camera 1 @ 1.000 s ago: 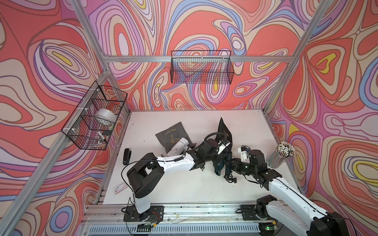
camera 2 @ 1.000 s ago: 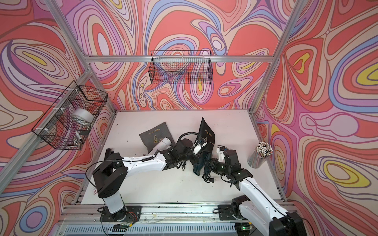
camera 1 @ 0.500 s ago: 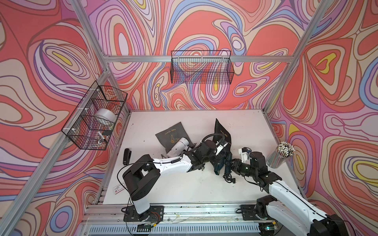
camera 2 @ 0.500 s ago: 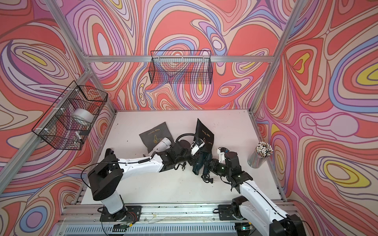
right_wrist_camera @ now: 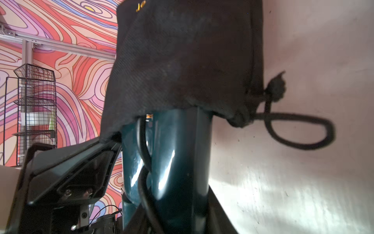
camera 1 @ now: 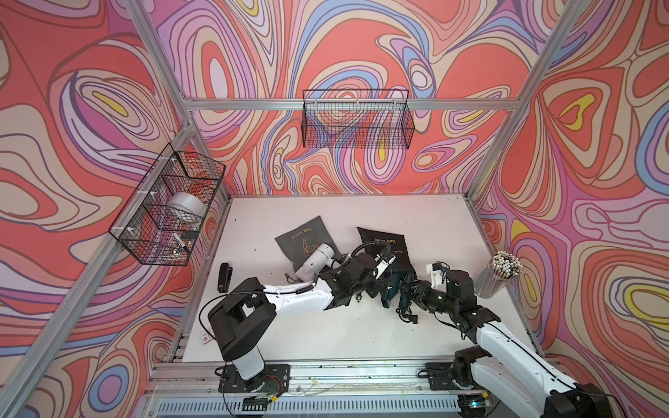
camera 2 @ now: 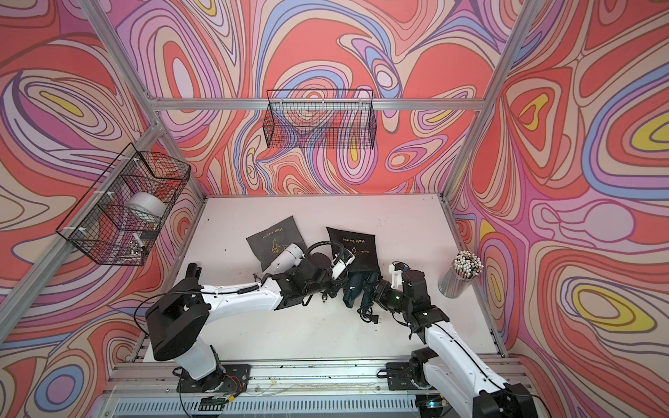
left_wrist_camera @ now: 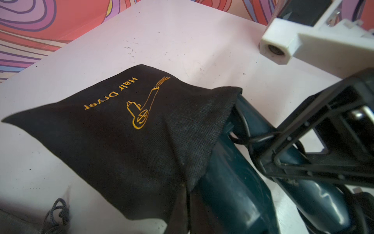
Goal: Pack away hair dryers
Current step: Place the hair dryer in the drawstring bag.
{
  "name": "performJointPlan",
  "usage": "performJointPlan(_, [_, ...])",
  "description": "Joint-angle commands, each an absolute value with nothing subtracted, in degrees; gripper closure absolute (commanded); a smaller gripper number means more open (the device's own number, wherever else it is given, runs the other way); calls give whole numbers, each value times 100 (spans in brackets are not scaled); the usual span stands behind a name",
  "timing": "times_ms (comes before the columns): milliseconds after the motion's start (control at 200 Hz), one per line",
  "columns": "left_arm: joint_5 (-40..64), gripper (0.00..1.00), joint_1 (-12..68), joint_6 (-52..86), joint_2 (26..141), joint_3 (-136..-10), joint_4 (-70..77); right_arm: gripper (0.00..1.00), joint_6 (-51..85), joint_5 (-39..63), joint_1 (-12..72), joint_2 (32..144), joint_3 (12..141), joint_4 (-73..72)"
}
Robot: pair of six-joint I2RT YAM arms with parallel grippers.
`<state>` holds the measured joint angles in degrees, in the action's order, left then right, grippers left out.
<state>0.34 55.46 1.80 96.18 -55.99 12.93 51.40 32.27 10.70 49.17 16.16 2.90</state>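
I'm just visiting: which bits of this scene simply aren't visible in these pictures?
Teal hair dryer: in both wrist views its front end is hidden inside the black pouch.
White hair dryer: in both top views its handle and cord do not show; the left arm covers that side.
Side wire basket: in the top views the little items in its lower compartment are too small to name.

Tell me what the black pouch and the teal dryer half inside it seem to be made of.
The black pouch looks like woven fabric with a matte finish: a twill-like weave shows near its mouth and it sags in soft folds. Its gold lettering could be stitched or printed. The teal dryer is probably hard moulded plastic with a glossy finish: sharp bright highlights run along its smooth dark shell.
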Motion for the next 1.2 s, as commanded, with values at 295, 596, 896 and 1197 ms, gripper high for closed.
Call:
performJointPlan(295, [-2,100,5577,246,9417,-5142,1239,99,6006,3843,680,5139,1379,-1010])
performJointPlan(596, [115,100,5581,131,9482,-5343,1424,99,5371,4103,679,5498,1742,-426])
performJointPlan(896, [163,100,5581,-270,9842,-6144,1313,99,4353,4463,821,5826,2269,384])
performJointPlan(1197, [712,100,5599,-400,9972,-6380,1341,100,4418,4469,848,5968,2225,-10])
